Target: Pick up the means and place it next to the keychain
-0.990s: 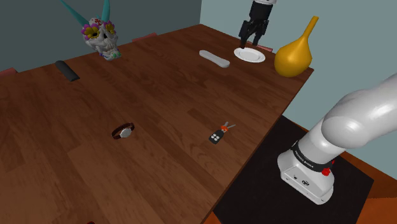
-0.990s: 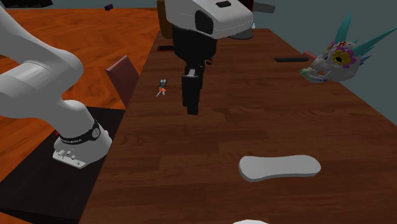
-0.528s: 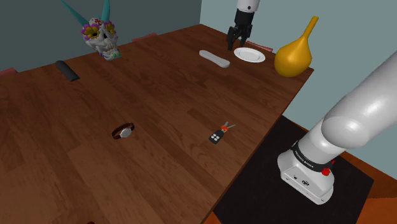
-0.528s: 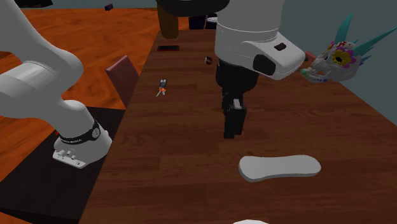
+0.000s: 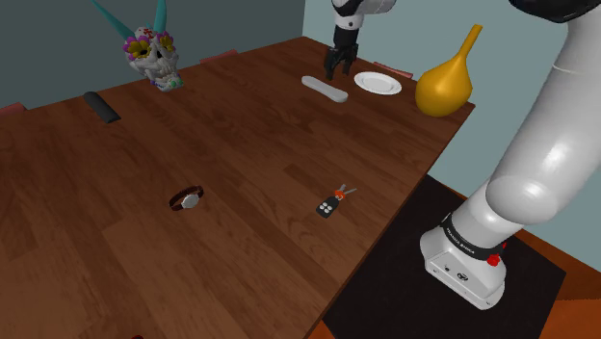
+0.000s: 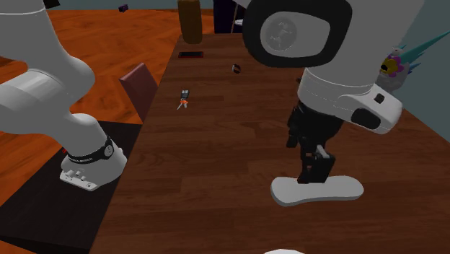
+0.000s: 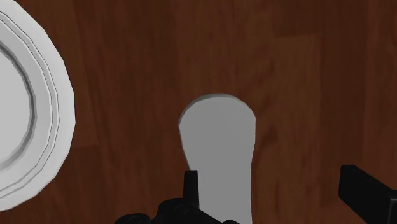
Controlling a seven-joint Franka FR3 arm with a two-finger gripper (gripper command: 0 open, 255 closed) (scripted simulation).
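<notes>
The flat white oblong object (image 5: 325,89) lies on the wooden table (image 5: 241,154) at the far end, just beside a white plate (image 5: 378,83). My gripper (image 5: 335,69) hangs close above the object's plate-side end (image 6: 317,190), fingers pointing down and open. In the wrist view the rounded end of the white object (image 7: 219,146) lies between the two fingers (image 7: 191,184), closer to one of them, and neither touches it. The keychain (image 5: 331,203), a dark fob with orange keys, lies near the table's stand-side edge, far from the gripper (image 6: 314,169).
A yellow long-necked vase (image 5: 445,85) stands past the plate (image 7: 25,114). A painted skull (image 5: 154,58) and a dark bar (image 5: 101,106) sit at the shoulder view's upper left. A wristwatch (image 5: 187,199) lies mid-table. The stand (image 5: 465,260) is at the lower right.
The gripper has travelled from above the plate toward the shoulder view's left and come down over the end of the white oblong object. Nothing on the table has moved.
</notes>
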